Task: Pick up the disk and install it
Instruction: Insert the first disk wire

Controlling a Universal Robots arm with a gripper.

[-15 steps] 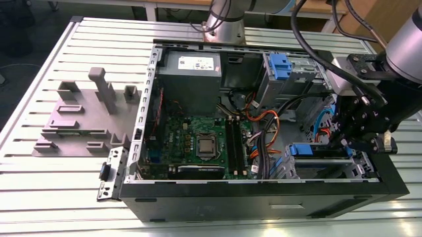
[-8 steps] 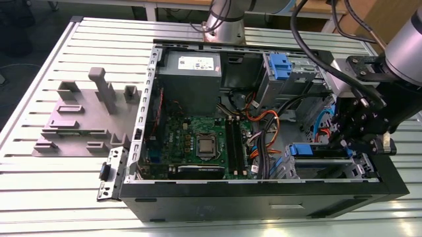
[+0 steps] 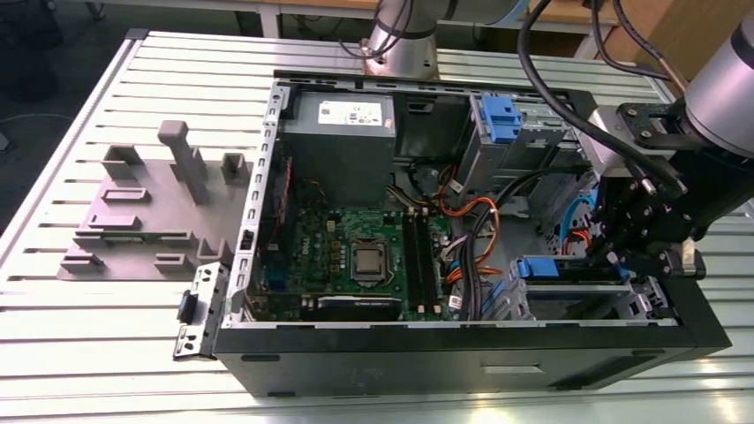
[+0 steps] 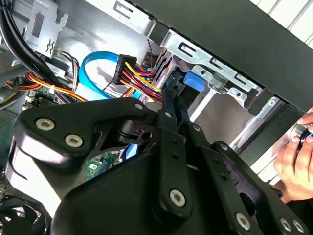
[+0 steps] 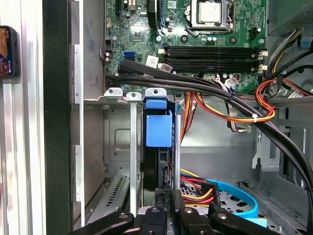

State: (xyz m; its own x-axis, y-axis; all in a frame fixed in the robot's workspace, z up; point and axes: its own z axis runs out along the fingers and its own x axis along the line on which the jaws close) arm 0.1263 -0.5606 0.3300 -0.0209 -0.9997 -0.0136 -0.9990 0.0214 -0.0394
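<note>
Black, the gripper (image 4: 172, 98) has its fingers drawn close together on the thin edge of the disk (image 5: 159, 131). The disk stands on edge in a slot of the metal drive cage (image 5: 117, 142), its blue bracket showing. The cage sits in the near corner of the open computer case (image 3: 471, 364), at the exterior view's right. Black and orange cables (image 5: 205, 88) run past it toward the green circuit board (image 3: 353, 247). The arm (image 3: 725, 88) comes down from the far right. The case lies on a slatted table (image 3: 118, 327), with a grey holder (image 3: 141, 221) to its left. A person's hand (image 4: 293, 161) is just outside the case wall.
</note>
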